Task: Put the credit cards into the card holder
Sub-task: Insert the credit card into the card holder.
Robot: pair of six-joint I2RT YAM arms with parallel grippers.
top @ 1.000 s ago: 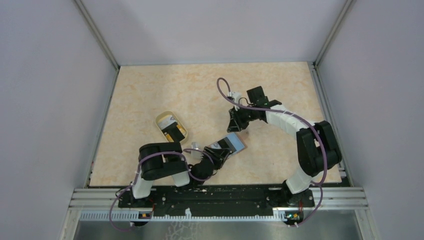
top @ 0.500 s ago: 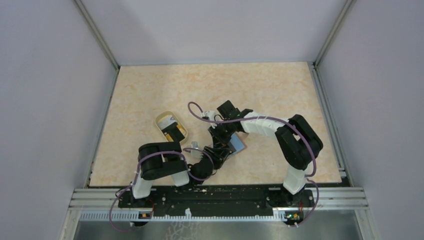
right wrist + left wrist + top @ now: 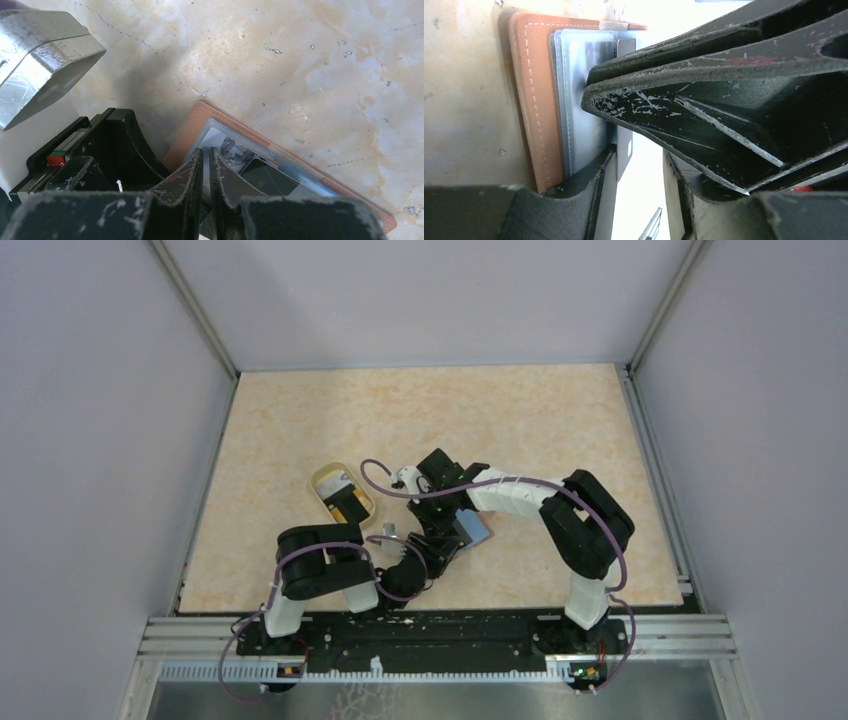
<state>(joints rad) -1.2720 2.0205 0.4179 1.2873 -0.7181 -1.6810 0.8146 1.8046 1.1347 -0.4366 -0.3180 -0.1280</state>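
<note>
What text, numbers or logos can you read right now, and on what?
No text can be read in any view.
The dark markings inside the reddish-brown leather card holder: blurred, unreadable.
On the white and orange cards in the translucent yellowish plastic cup: too small to read.

The card holder [image 3: 187, 132] had a matt, leather-like cover with pale stitching and glossy clear plastic sleeves inside. Around it the table [image 3: 280, 60] looked smooth, stone-patterned and scratched. The right gripper's fingers [image 3: 189, 175] were scuffed black plastic.
</note>
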